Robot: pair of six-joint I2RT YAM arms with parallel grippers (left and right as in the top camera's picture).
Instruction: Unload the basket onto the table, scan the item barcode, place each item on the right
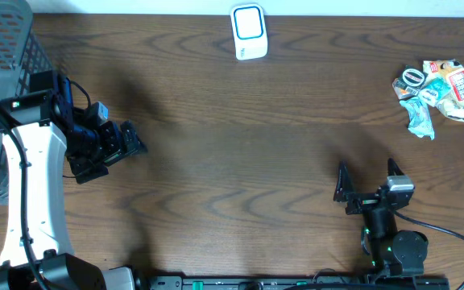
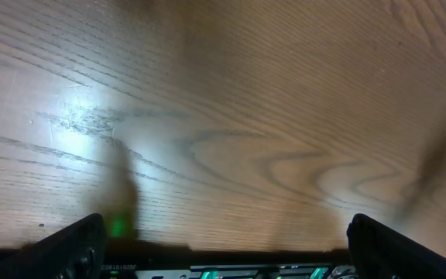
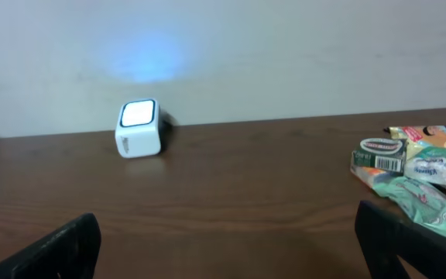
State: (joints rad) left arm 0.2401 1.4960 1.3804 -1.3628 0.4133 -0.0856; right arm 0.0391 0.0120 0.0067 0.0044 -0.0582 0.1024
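1. My left gripper (image 1: pixel 107 153) hangs over the left side of the dark brown wood-grain table (image 1: pixel 232 161). Its jaws are spread wide and there is nothing between them. On its wrist camera I see the two black fingers (image 2: pixel 72 246) at the bottom corners, with bare wood and a strip of the black frame with electronics between.
2. My right gripper (image 1: pixel 367 173) hangs well above the table near the front edge, right of centre. It is also fully spread and empty. The black fingers (image 3: pixel 53 246) frame its wrist view from the bottom corners.
3. The heap of crinkled snack packets (image 1: pixel 439 95) in green, yellow, red and teal lies at the far right of the table, well apart from both grippers. On the right wrist camera the heap (image 3: pixel 420 174) is at the right edge. A small barcode label shows on the green-and-white packet, too small to read.
4. The white cube-shaped scanner with a blue-rimmed lit face (image 1: pixel 249 32) stands at the back edge, about centre. On the right wrist camera the scanner (image 3: pixel 139 129) sits against the pale wall (image 3: pixel 300 54), with a blue glow on the wall above it.
5. The grey plastic mesh basket (image 1: pixel 2 48) fills the back left corner, beside the left arm.
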